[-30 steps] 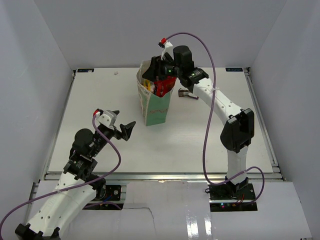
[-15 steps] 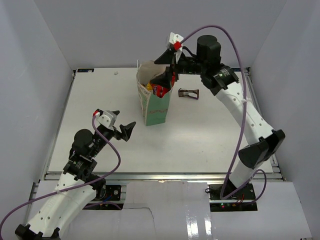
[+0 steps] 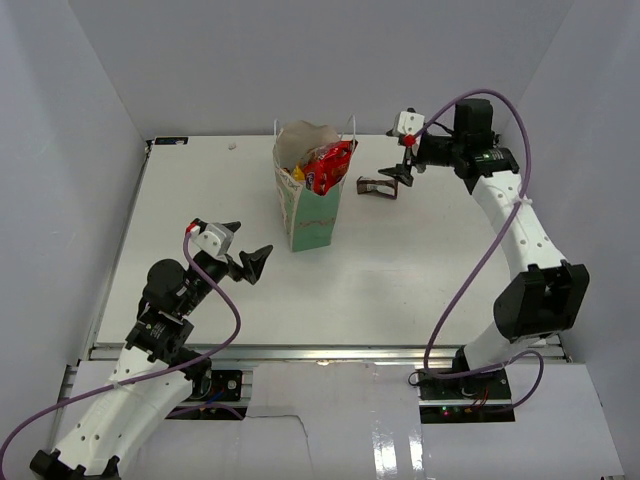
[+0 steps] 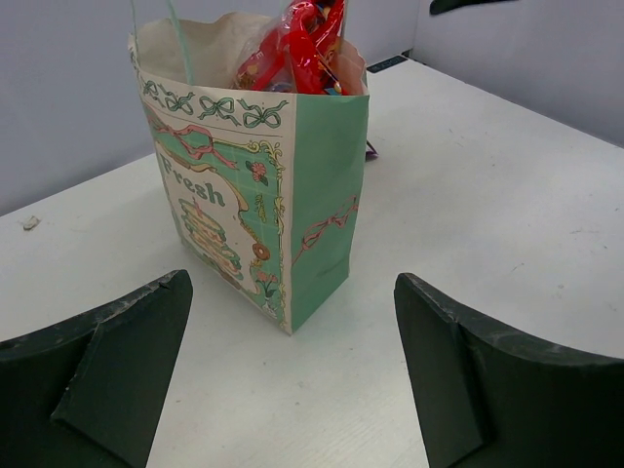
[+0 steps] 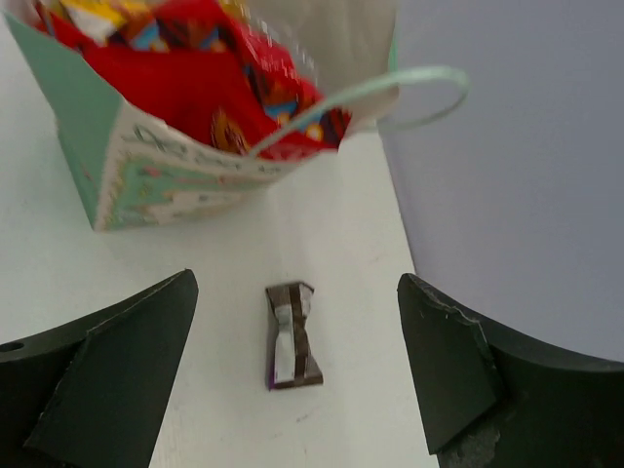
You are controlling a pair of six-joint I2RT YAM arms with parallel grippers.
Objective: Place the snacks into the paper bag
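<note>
Near left, the left claw (image 3: 247, 243) hangs above the counter (image 3: 400, 280), spread wide and holding nothing, facing the paper bag (image 3: 312, 215). The bag stands upright toward the back middle of the counter, its mouth open. A red-orange packet (image 3: 330, 165) sticks up out of it. A yellow scrap (image 3: 297, 175) beside the packet may be another snack, but the view is too coarse to say. Just right of the bag, a dark brown bar (image 3: 378, 187) lies flat on the counter. The right claw (image 3: 398, 173) hovers over that bar, wide and empty, not touching it.
</note>
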